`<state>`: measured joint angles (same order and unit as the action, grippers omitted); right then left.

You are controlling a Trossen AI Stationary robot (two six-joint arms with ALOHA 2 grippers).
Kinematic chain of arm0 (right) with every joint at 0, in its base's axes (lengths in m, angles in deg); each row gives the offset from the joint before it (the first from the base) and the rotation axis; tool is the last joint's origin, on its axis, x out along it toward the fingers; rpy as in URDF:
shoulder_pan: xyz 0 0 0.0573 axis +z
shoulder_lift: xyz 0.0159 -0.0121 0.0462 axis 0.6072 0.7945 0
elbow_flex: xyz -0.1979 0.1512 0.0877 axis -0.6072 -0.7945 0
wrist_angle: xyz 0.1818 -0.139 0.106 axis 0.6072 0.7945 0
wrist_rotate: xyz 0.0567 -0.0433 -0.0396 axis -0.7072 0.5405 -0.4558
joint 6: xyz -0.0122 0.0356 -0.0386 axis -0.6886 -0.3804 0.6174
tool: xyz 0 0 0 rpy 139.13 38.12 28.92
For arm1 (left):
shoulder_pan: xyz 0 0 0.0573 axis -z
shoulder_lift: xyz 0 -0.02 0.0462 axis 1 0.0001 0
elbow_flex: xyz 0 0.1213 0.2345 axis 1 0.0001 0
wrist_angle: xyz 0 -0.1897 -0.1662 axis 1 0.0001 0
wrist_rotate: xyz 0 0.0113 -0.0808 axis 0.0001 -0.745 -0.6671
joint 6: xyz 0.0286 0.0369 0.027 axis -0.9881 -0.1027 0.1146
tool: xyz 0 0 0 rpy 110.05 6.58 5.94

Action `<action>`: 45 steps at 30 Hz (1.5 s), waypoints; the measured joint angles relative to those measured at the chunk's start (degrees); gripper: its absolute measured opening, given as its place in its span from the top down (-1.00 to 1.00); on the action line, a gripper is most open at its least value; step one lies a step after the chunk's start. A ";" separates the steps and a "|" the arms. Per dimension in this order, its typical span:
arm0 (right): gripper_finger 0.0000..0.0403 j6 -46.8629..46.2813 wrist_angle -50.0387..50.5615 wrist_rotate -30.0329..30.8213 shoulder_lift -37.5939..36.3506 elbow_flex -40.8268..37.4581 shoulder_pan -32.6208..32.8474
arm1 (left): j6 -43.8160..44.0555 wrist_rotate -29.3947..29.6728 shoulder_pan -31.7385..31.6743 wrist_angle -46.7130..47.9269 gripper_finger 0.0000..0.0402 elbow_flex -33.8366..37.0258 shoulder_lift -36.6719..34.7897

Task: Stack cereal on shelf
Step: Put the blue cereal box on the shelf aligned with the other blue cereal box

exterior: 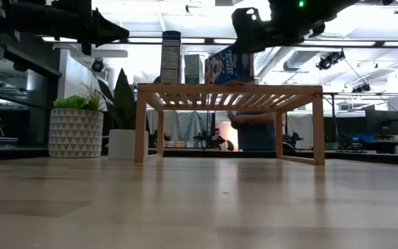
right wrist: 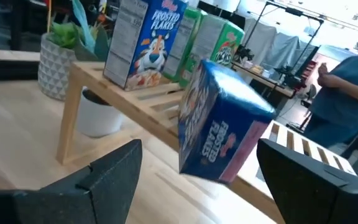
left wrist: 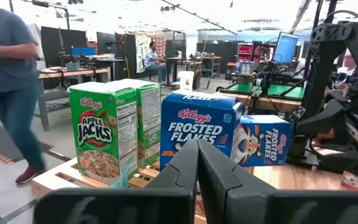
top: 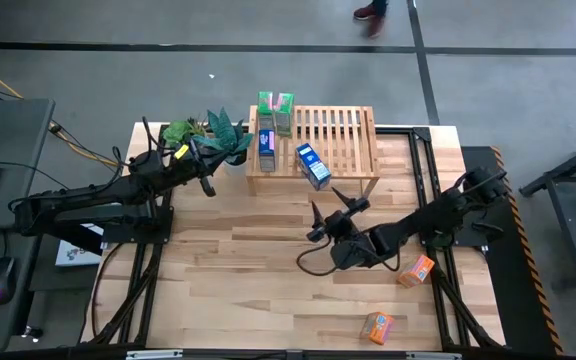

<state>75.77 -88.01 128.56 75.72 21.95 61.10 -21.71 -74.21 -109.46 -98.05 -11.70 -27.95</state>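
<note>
The shelf (top: 338,140) stands at the table's far middle. Two green cereal boxes (top: 275,110) stand upright at its far left corner, and a blue box (top: 266,150) stands in front of them. A second blue box (right wrist: 222,124) sits askew and tilted at the shelf's near edge (top: 313,165). Two orange boxes (top: 416,270) (top: 378,325) lie on the table at the near right. My right gripper (top: 333,205) hovers open just on the near side of the tilted blue box, its fingers (right wrist: 104,180) wide apart and clear of it. My left gripper (top: 208,187) is shut, waiting beside the plants.
Two potted plants (top: 208,135) stand left of the shelf, close to my left arm. The table's near middle is bare wood (top: 248,290). A person (left wrist: 5,81) walks in the room beyond the table's far edge.
</note>
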 joint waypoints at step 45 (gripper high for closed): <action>-0.81 -31.46 31.43 -11.10 -6.77 -1.03 -2.43 | -0.99 -0.41 0.00 0.33 1.00 -0.01 0.00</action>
<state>44.32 -56.57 117.46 68.95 20.92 58.67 -22.71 -74.62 -109.46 -97.72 -11.71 -27.95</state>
